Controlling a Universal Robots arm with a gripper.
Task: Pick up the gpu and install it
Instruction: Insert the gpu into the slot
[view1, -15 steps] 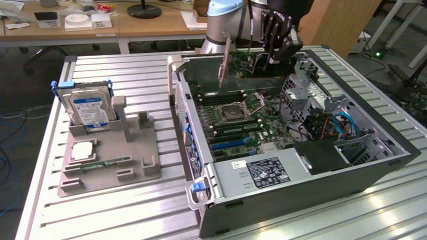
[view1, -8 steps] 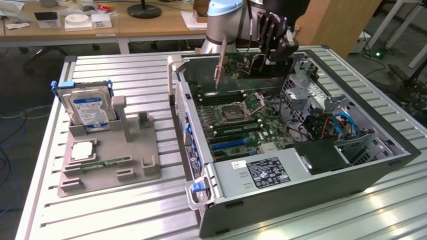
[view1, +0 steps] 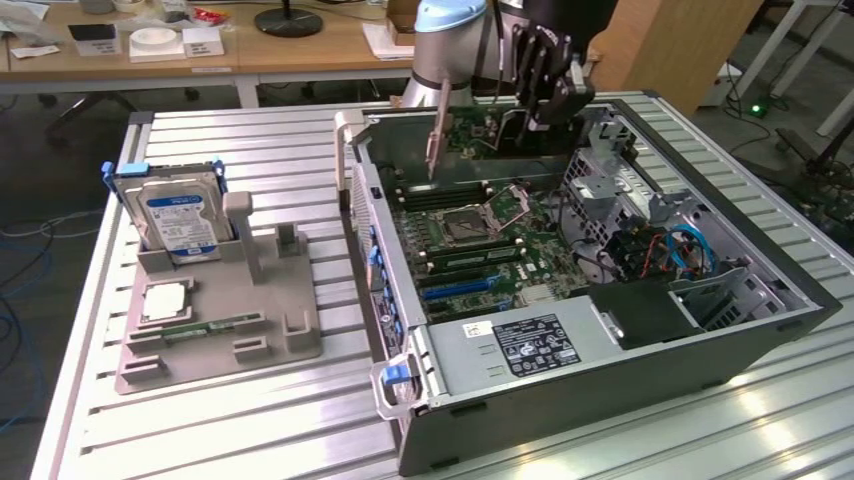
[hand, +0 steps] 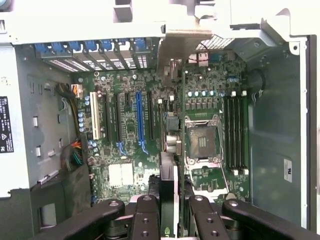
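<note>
Station: one arm working over an open desktop computer case (view1: 747, 300) lying on its side on a slatted aluminium table (view1: 667, 440).

Gripper: the gripper (view1: 541, 115) is hanging over the far end of the case in the exterior view. In the wrist view the gripper (hand: 172, 205) is pointing down at the motherboard (hand: 125, 150), with its black fingers (hand: 145, 215) standing on either side of a thin card. The jaws are clamping that card and are not standing free.

Task item: the gpu (view1: 474, 125) is being held upright in the jaws, with its pale metal bracket end pointing toward the exterior view's left. From the wrist, the gpu (hand: 169, 175) is showing edge-on as a narrow dark strip. It is lying in line between the long blue expansion slot (hand: 139, 120) and the CPU socket (hand: 202, 140). It is not sitting in the blue slot. Whether its lower edge is touching the board cannot be told.

Other items: the power supply (view1: 534, 345) is occupying the near end of the case. Well apart, toward the exterior view's left, a grey fixture tray (view1: 200, 350) is carrying a hard drive (view1: 180, 220) standing upright, a processor chip (view1: 163, 300) lying flat, and a green memory stick (view1: 214, 327) lying beside it.
</note>
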